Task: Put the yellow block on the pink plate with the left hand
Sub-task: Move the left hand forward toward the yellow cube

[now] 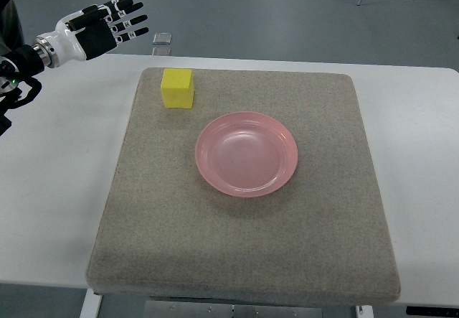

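a robot's left hand (pixel 104 25) is hovering at the top left, away from a yellow block (pixel 177 88).

its fingers are reaching out straight and apart, holding nothing. the block is sitting near the far left corner of a grey mat (pixel 244 253) on a white table (pixel 50 181), just beside the empty pink plate (pixel 247 154). a small clear item (pixel 163 39), possibly plastic, is lying past the table's far edge.

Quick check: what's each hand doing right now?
Left hand: open, fingers spread, holding nothing, up beyond the yellow block.
Right hand: not in view.
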